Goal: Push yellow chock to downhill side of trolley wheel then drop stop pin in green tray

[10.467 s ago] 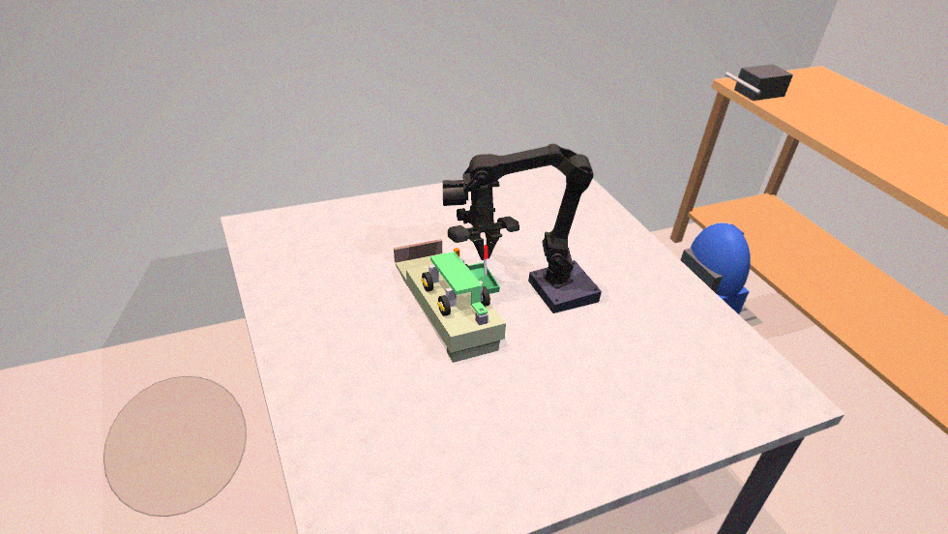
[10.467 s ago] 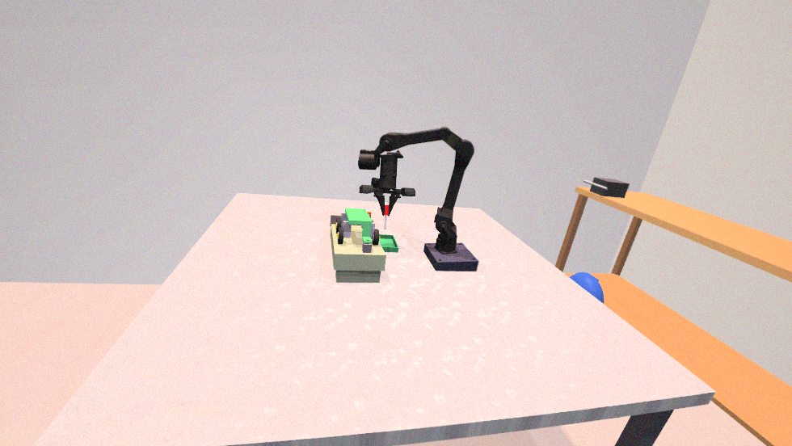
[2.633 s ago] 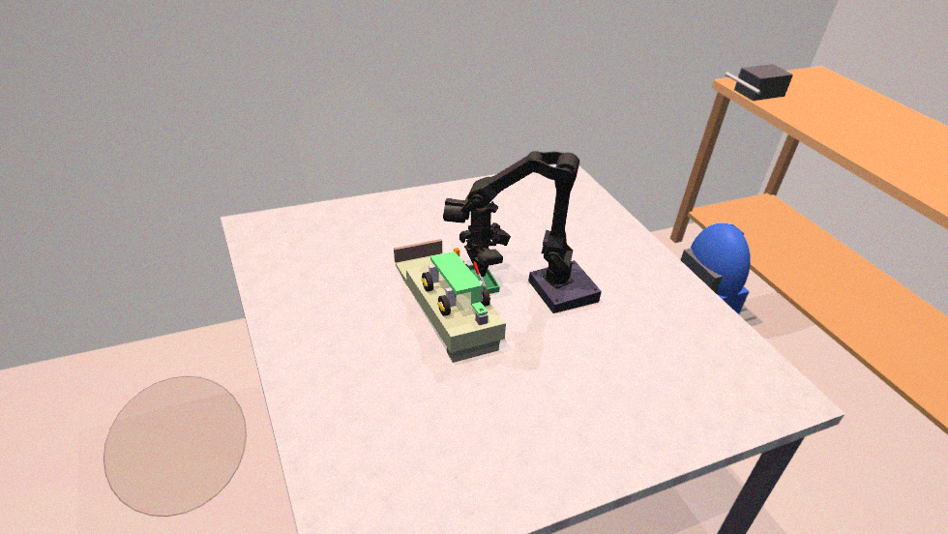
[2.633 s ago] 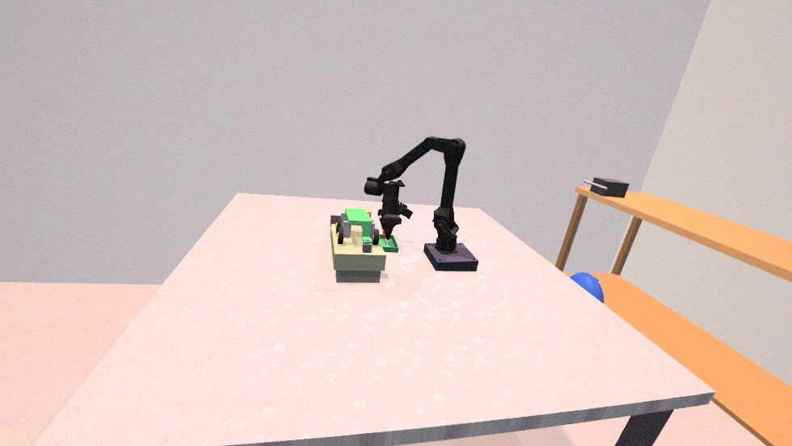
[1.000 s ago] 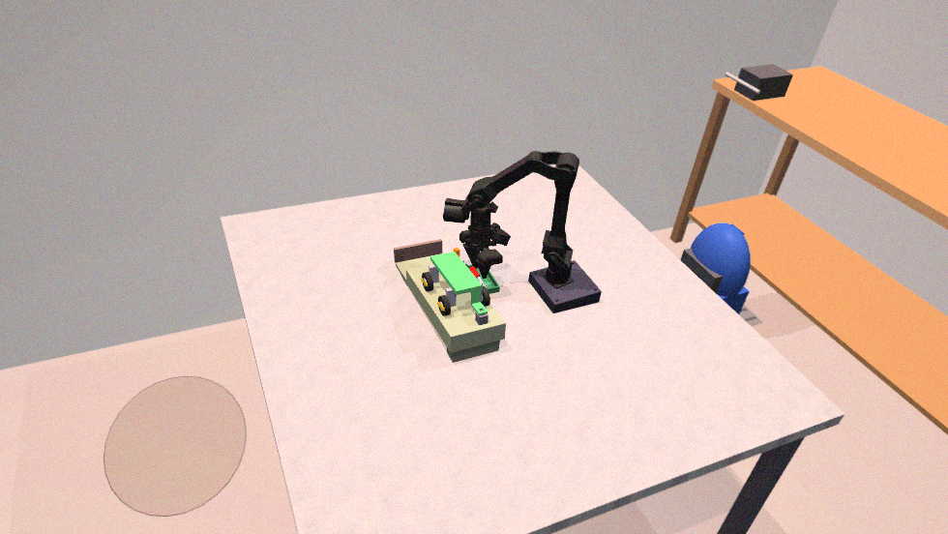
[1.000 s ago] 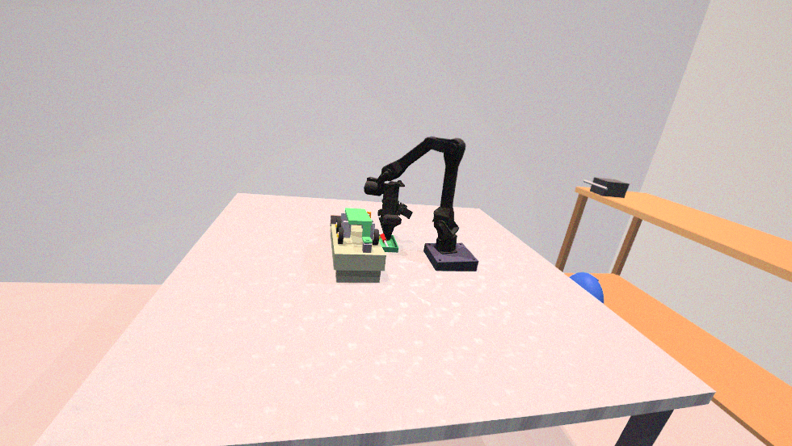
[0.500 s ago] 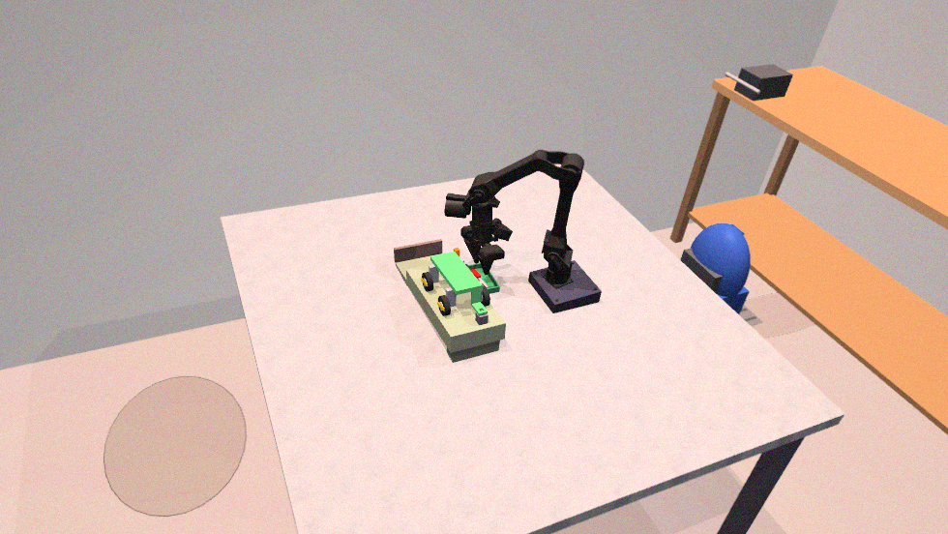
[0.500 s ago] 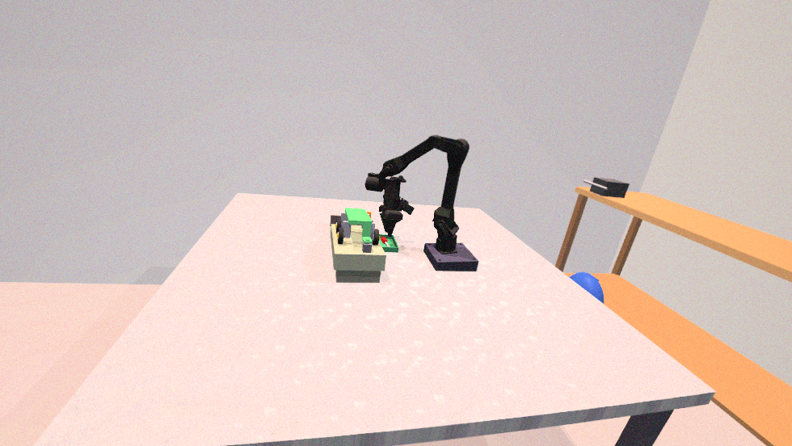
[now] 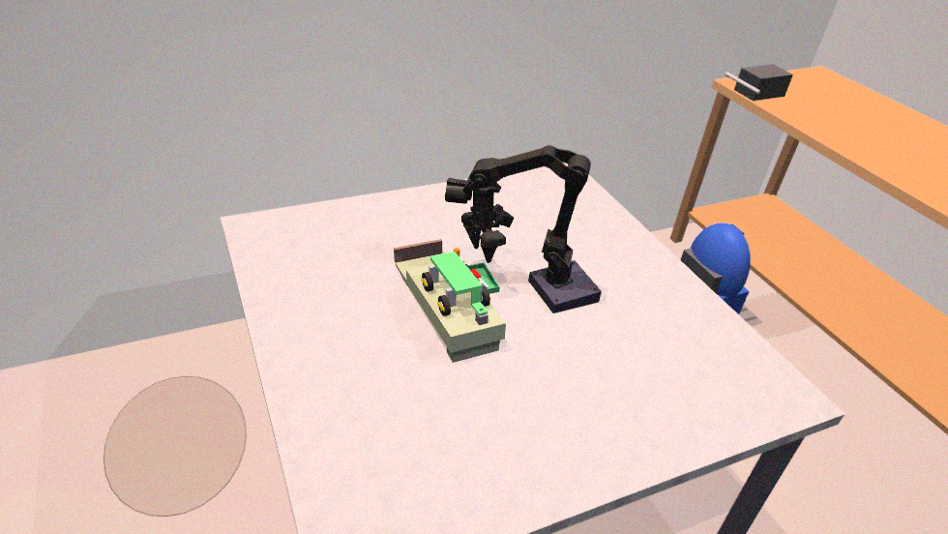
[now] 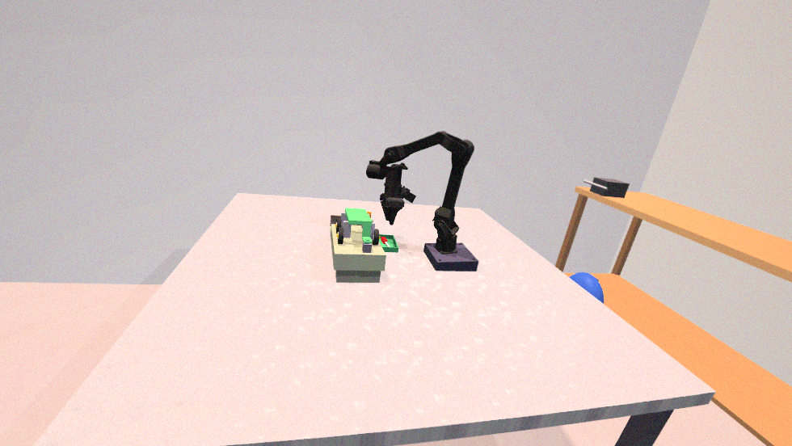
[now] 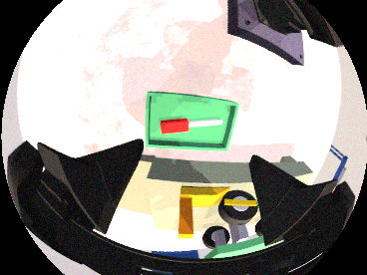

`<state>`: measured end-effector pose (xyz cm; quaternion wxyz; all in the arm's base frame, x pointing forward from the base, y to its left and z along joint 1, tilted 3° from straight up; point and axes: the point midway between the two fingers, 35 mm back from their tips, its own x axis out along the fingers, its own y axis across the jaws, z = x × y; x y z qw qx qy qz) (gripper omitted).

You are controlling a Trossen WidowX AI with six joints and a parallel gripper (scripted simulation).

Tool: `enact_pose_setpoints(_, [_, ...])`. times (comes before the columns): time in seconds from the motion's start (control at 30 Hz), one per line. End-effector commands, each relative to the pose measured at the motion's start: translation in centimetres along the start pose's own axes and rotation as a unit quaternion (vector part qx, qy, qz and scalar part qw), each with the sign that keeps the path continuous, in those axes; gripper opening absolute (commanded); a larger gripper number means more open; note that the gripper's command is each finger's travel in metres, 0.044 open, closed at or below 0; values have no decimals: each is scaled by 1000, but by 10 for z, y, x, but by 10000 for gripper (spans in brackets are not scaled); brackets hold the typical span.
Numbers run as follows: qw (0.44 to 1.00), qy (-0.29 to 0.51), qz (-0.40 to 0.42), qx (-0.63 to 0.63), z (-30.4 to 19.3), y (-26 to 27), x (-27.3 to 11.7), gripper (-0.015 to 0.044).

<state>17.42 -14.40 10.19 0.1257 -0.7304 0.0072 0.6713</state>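
While the black two-fingered gripper (image 9: 482, 253) (image 10: 391, 221) (image 11: 199, 152) hangs above the table (image 9: 398, 430) (image 10: 388, 343) (image 11: 50, 90) with its fingers spread wide and nothing between them, the red-headed stop pin (image 9: 475, 273) (image 10: 384, 240) (image 11: 175, 126) lies on its side in the shallow green rectangular tray (image 9: 494, 283) (image 10: 397, 247) (image 11: 148, 120). Its pale shaft is wholly within the tray walls in the wrist view. The tray sits near the side of the beige ramp (image 9: 474, 333) (image 10: 359, 260) (image 11: 165, 211), toward the arm's dark square base (image 9: 592, 291) (image 10: 465, 263) (image 11: 291, 45).

On the ramp stands the small trolley (image 9: 456, 272) (image 10: 358, 216) (image 11: 241, 249), green-topped with black wheels. The yellow chock (image 9: 456, 251) (image 10: 368, 213) (image 11: 204, 197), with its upright orange handle, is on the ramp just beside one black wheel (image 11: 238, 207); whether they touch cannot be told. The gripper is apart from trolley, chock and pin alike. A brown board (image 9: 418, 251) stands across the ramp's far end.
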Motion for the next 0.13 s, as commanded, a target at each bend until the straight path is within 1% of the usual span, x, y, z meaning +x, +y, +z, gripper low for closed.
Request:
enact_pose_setpoints(0.0, [1000, 2, 4, -3, -1, 0, -14, 440])
enact_pose_setpoints(0.1, [1000, 2, 4, -3, -2, 0, -23, 440])
